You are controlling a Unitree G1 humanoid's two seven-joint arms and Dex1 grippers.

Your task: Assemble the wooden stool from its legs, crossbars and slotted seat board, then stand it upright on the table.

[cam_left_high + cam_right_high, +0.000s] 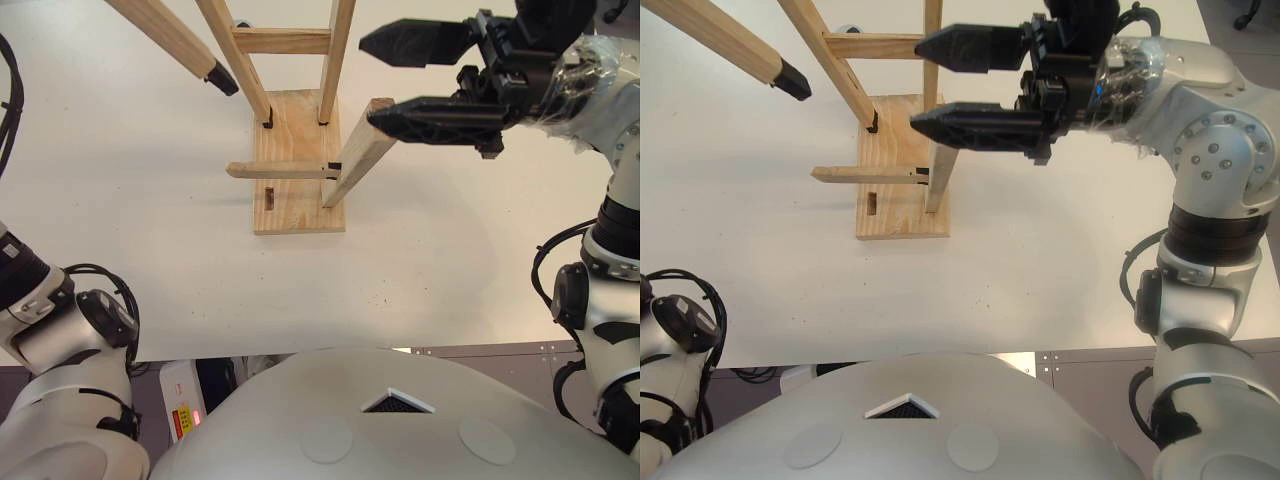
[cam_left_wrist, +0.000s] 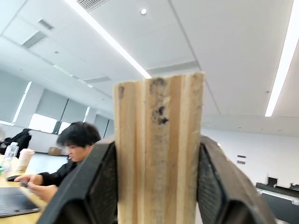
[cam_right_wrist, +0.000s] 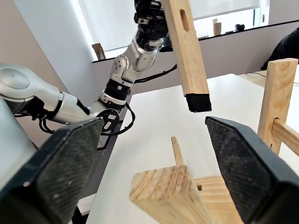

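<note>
The slotted seat board (image 1: 298, 215) lies flat on the white table. Two legs (image 1: 247, 70) joined by a crossbar (image 1: 282, 40) stand in its far slots. A third leg (image 1: 356, 155) stands tilted at the board's right edge, and a crossbar (image 1: 275, 170) sticks out of it to the left. My right gripper (image 1: 366, 80) is open, its pads (image 3: 252, 163) above that leg's top end (image 3: 163, 196) without touching it. My left gripper (image 2: 156, 186) is shut on a fourth leg (image 1: 165, 35) with a black cap (image 1: 222, 80), held in the air at the far left.
An empty slot (image 1: 270, 198) shows in the board's near left part. Bare table (image 1: 120, 230) stretches to the left, to the right and in front of the board. The table's front edge (image 1: 330, 350) runs close to my body.
</note>
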